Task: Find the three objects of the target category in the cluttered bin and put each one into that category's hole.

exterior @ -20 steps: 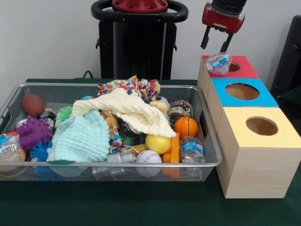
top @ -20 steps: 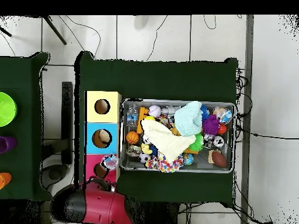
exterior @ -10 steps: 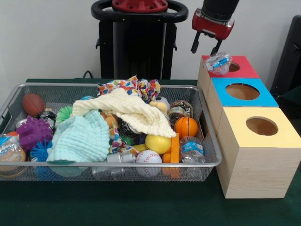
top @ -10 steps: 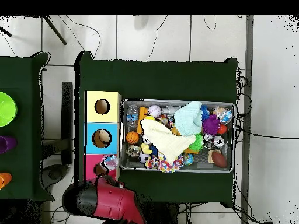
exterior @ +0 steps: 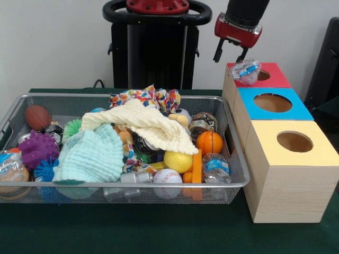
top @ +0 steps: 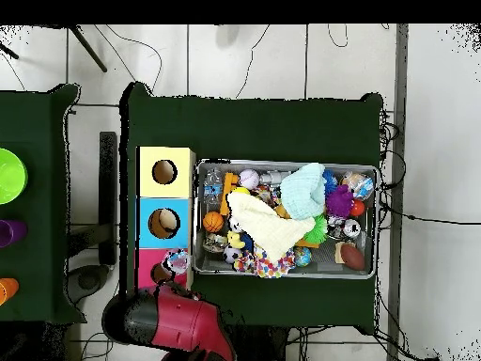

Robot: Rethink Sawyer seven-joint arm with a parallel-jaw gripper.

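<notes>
The silver wire-mesh bin (exterior: 159,184) (top: 286,273) holds a heap of toys and cloths. One clear water bottle with a blue label (exterior: 246,70) (top: 176,260) lies on top of the red box, beside its hole (exterior: 261,75). A second bottle (exterior: 216,168) (top: 212,181) lies in the bin's near right corner. A third bottle (exterior: 9,163) (top: 357,182) lies at the bin's left end. My gripper (exterior: 229,52) hangs open and empty above and left of the red box, apart from the bottle there.
Red (exterior: 278,82), blue (exterior: 302,112) and yellow (exterior: 318,153) wooden boxes with round holes stand right of the bin. A yellow cloth (exterior: 148,124), a mint cloth (exterior: 92,153), balls and cans fill the bin. My pedestal (exterior: 156,47) stands behind.
My gripper has moved left and slightly down, away from above the red box. The bottle on the red box has not moved.
</notes>
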